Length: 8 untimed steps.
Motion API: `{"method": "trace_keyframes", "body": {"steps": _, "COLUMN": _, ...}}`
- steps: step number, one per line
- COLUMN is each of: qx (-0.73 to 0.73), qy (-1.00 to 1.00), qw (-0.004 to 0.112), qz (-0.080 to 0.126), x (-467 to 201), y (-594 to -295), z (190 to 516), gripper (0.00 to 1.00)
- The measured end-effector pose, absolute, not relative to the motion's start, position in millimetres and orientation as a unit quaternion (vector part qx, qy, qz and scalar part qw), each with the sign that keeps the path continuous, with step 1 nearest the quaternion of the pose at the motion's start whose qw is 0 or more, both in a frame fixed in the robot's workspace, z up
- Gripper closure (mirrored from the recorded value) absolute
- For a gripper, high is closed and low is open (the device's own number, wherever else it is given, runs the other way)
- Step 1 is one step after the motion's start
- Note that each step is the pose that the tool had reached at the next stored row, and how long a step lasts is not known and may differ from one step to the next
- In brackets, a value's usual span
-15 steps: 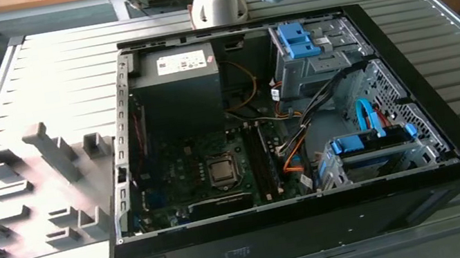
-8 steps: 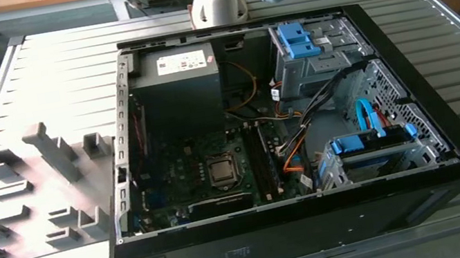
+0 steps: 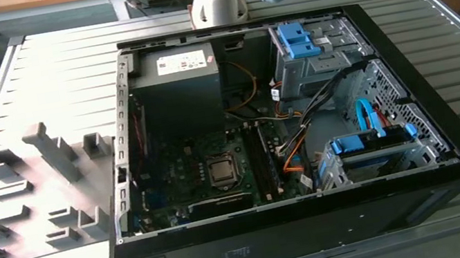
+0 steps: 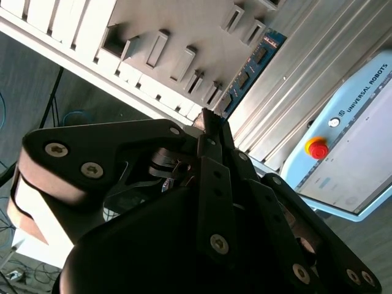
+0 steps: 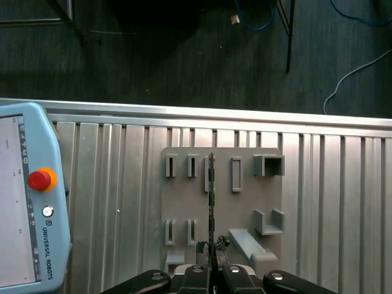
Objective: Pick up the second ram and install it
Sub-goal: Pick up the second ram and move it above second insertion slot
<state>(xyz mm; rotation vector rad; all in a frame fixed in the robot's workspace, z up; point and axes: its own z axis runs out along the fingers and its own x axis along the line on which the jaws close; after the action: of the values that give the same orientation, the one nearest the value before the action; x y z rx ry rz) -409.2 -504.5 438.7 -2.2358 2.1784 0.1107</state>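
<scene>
Hazards of the carry, and the state of the grip. The second ram (image 5: 211,202) is a long thin strip pinched between narrow pads, so we judge that a jolt could pivot or slide it in the grip. A tilted stick would meet the memory slots (image 3: 259,159) askew and ride on a latch or fail to seat. The loose cables (image 3: 297,139) just beside those slots, or the rim of the computer case (image 3: 256,226), could also snag it on the way in. Which slot is free we cannot make out in the exterior view. In both wrist views the gripper (image 5: 211,248) is closed on the stick, the jaws nearly together with only the board's thickness between them, and it touches nothing else. The stick is held above the gray fixture plate (image 5: 245,208), which lies toward one edge of the slatted table (image 5: 343,208), with a teach pendant (image 5: 24,202) near it on the same surface.
</scene>
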Motion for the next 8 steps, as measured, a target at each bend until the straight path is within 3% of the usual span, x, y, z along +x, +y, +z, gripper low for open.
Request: {"method": "trace_keyframes", "body": {"steps": 8, "qx": -0.716, "qy": 0.697, "qw": 0.009, "qz": 0.035, "x": -409.2, "y": -504.4, "z": 445.3, "gripper": 0.86}}
